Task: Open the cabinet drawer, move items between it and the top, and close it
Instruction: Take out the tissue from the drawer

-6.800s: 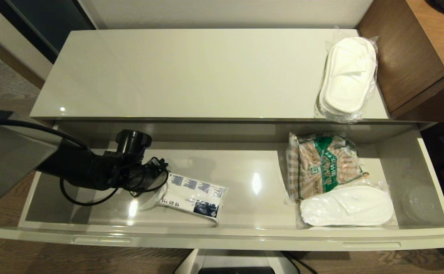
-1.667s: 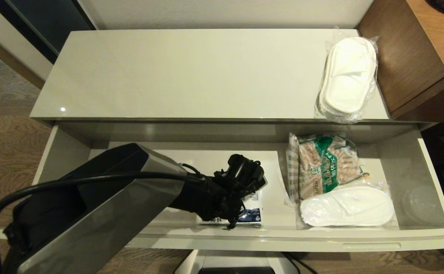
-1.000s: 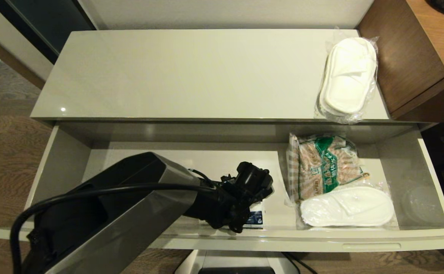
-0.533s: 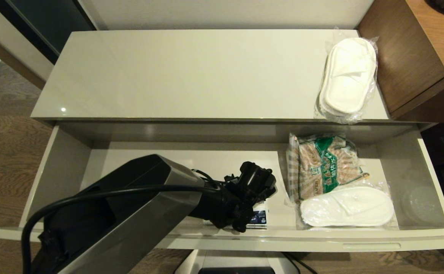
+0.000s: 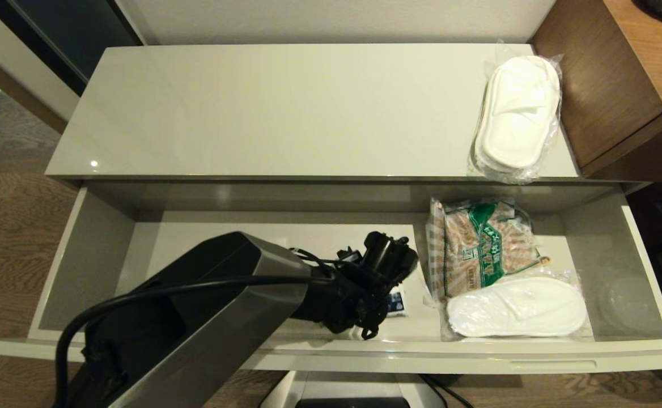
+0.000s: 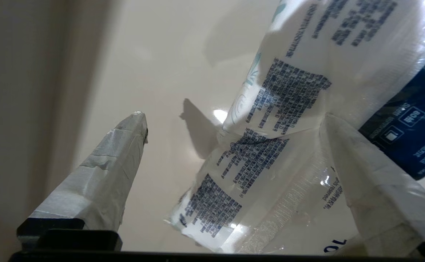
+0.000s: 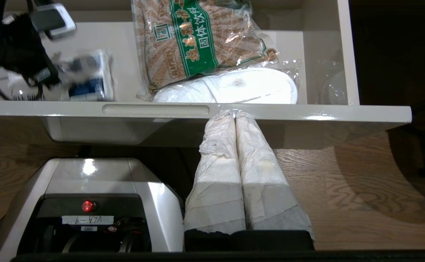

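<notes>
While the cabinet drawer (image 5: 643, 266) stands open, my left claw (image 6: 234, 120) is spread around the tissue pack (image 6: 270, 153). My right claw (image 7: 236, 113), closed and empty, waits at 6 o'clock of the drawer front.

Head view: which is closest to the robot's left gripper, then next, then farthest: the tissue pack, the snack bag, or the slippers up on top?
From the left gripper:
1. Tissue pack, right at its fingertips in the drawer.
2. Snack bag, in the drawer to its right.
3. Slippers on the top, far right corner.
</notes>
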`<state>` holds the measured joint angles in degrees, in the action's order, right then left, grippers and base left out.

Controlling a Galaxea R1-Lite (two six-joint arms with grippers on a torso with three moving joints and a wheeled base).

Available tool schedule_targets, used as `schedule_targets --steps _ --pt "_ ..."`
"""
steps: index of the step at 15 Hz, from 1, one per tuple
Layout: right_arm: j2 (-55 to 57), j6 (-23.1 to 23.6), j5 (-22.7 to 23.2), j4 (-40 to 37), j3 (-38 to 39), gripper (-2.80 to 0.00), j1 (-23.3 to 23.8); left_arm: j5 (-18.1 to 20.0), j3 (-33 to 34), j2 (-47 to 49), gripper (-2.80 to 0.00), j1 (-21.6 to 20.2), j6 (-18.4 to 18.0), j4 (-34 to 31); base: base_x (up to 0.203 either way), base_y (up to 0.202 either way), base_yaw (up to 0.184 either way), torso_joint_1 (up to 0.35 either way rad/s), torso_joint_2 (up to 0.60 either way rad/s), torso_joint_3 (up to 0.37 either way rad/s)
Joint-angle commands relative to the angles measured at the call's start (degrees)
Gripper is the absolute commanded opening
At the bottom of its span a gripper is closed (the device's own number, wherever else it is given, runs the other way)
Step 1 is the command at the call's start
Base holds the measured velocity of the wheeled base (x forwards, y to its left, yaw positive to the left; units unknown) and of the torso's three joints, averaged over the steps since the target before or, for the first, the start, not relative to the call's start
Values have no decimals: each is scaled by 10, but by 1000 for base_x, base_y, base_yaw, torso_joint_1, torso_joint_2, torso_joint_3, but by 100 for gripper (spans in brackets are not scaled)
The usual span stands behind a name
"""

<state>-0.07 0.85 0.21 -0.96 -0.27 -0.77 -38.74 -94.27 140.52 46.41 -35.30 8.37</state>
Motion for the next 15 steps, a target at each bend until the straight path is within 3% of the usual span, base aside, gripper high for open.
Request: schedule_targets --steps 1,3,5,8,12,15 --pt "-9 0 1 0 0 -280 0 -25 -16 11 0 -21 -1 3 0 0 0 0 0 0" --pt "-9 0 1 0 0 -280 0 -30 -15 11 0 -24 -1 4 0 0 0 0 0 0" --pt "-9 0 1 0 0 -280 0 -56 -10 7 0 -58 -1 23 0 0 0 0 0 0" --pt "-9 0 1 0 0 -280 0 -77 0 -2 0 -76 -1 32 0 0 0 0 0 0" --pt "-9 0 1 0 0 -280 0 -75 39 -17 0 -73 0 59 0 0 0 0 0 0" --pt "-9 0 1 0 0 -280 0 -66 44 -33 0 -35 0 83 0 0 0 0 0 0"
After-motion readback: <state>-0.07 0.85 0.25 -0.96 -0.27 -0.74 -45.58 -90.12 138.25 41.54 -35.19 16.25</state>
